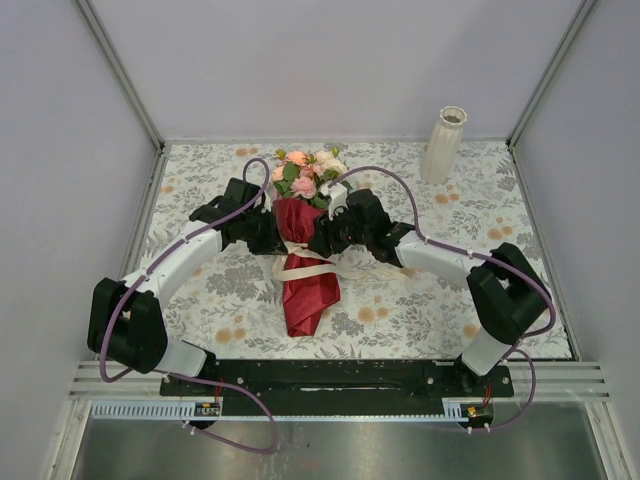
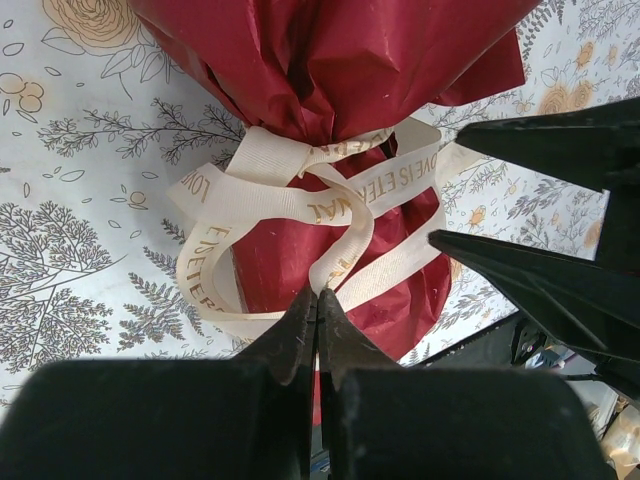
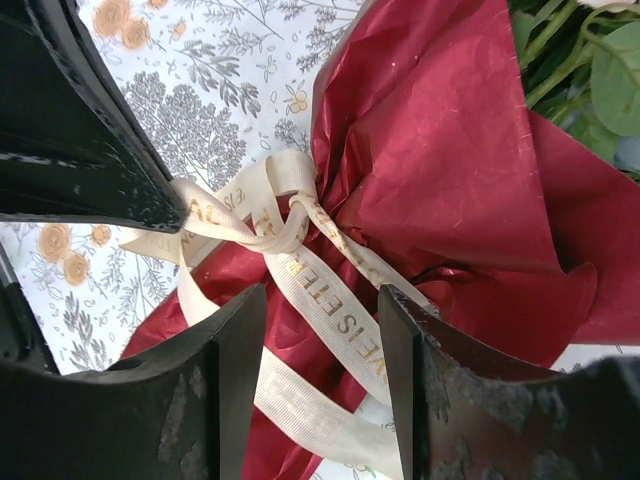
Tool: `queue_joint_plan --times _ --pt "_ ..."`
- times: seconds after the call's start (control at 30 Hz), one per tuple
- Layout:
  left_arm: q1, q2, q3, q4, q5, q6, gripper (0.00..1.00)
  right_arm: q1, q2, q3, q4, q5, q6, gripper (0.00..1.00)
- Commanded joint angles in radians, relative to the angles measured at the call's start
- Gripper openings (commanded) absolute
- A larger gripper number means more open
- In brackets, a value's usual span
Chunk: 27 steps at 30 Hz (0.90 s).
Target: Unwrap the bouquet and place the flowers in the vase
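Left gripper (image 2: 316, 312) pinching ribbon (image 2: 300, 192), right gripper (image 3: 322, 296) spread over bouquet (image 1: 310, 290), vase (image 1: 441, 145) well apart near tablecloth (image 1: 480, 300) far edge

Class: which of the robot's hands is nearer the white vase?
Right. The right hand is at the bouquet's right side, with the vase farther back and right; the left hand is on the bouquet's left side.

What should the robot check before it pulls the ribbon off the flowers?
1. Left fingers pinching the ribbon: ok, shut on a strand.
2. Right fingers ready: ok, open, straddling a strand.
3. Knot undone: not ok, tied.
4. Wrapping paper off the flowers: not ok, wrapped.
5. Vase upright: ok, standing apart at the back right.
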Motion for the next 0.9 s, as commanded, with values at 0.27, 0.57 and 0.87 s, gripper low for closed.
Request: queue_joint_plan --times 0.27,0.57,0.87 --pt "0.005 0.028 -0.006 0.036 0.020 -0.027 0.00 -0.007 0.084 0.028 0.003 -0.076 -0.124 0.60" --pt "0.005 0.032 -0.013 0.044 0.003 -0.025 0.00 -0.009 0.104 0.019 0.003 -0.008 -0.148 0.54" --pt "0.005 0.048 0.004 0.035 -0.031 -0.022 0.00 -0.009 0.019 -0.105 0.144 0.133 -0.147 0.13"
